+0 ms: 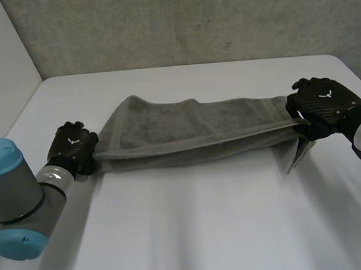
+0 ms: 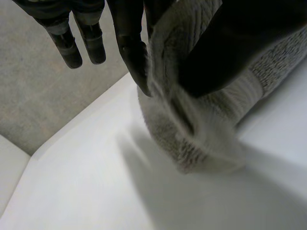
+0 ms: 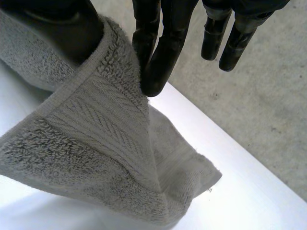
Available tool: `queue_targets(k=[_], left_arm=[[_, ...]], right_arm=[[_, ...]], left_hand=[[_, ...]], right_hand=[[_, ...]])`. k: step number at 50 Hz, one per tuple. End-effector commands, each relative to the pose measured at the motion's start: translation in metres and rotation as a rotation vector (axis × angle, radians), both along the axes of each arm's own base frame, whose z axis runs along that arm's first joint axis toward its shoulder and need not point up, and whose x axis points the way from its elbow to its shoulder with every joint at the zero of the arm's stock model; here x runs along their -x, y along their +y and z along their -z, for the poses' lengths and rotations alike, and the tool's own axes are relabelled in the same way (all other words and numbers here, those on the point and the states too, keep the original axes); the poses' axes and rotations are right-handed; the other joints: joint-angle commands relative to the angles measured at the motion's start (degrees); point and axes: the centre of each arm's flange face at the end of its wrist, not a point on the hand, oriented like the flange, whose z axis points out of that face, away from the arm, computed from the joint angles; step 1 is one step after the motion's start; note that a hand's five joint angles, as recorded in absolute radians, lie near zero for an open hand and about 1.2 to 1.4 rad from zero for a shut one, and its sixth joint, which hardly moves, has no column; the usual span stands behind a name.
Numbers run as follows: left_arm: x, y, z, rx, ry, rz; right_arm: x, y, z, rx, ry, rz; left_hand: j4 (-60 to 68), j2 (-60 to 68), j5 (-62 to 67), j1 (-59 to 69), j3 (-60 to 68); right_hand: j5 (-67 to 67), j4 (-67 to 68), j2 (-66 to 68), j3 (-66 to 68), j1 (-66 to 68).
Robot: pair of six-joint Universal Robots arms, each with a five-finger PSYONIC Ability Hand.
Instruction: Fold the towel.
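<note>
Towel, grey and doubled lengthwise, is stretched across the white table. At its 9 o'clock end, nearer, the left hand pinches it between thumb and fingers. At 3 o'clock, slightly farther, the right hand clamps the other end.

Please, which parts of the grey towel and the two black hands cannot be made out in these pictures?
Head view: fingers of the black left hand and black right hand, hidden beneath the hands' own backs.
Head view: underside of the grey terry towel, covered by its top layer.
Both wrist views: the pinched towel edge, covered by each hand's thumb.
</note>
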Motion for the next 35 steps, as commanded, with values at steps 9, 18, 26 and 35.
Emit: queue_targets(k=[9, 18, 26, 35], left_arm=[[0.023, 0.040, -0.040, 0.034, 0.097, 0.089], [0.018, 0.037, -0.062, 0.092, 0.125, 0.070], [0.009, 0.032, -0.085, 0.123, 0.240, 0.032], [-0.004, 0.024, -0.101, 0.146, 0.289, -0.012]], right_arm=[[0.011, 0.003, 0.038, -0.175, -0.032, 0.150], [0.027, 0.007, 0.066, -0.212, -0.125, 0.242], [0.039, 0.013, 0.082, -0.209, -0.124, 0.305], [0.053, 0.014, 0.092, -0.191, -0.110, 0.378]], left_hand=[[-3.2, 2.7, 3.8, 4.2, -2.8], [-3.2, 2.7, 3.8, 4.2, -2.8], [-3.2, 2.7, 3.8, 4.2, -2.8], [-3.2, 2.7, 3.8, 4.2, -2.8]], right_hand=[[-45.6, -3.0, -45.0, -0.1, -42.5], [-45.7, -3.0, -45.2, -0.1, -42.7], [-45.0, -3.0, -44.5, -0.1, -42.0], [-43.5, -3.0, -43.0, -0.1, -40.5]])
